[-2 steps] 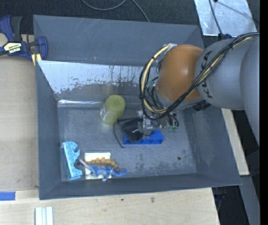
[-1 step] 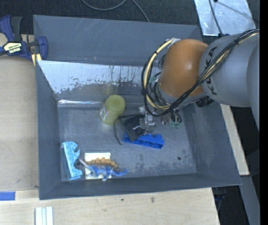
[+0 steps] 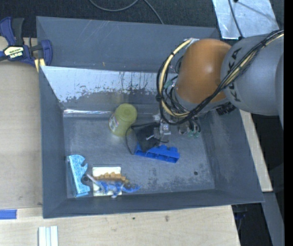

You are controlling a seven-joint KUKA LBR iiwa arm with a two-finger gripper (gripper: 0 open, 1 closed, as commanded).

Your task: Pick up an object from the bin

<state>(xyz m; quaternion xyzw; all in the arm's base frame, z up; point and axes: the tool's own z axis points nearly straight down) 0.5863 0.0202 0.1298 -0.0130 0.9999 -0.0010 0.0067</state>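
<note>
One blue toothed block (image 3: 159,153) lies just beside the arm's end (image 3: 162,128).

The hand (image 3: 159,132) hangs over a black lump (image 3: 140,137), between an olive cup (image 3: 123,119) and a blue comb-like piece (image 3: 159,153).

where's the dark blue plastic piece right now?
The dark blue plastic piece lies mid-bin, just below the tool in the camera view, beside a black object. A yellow-green cup lies up and left of it.
</note>
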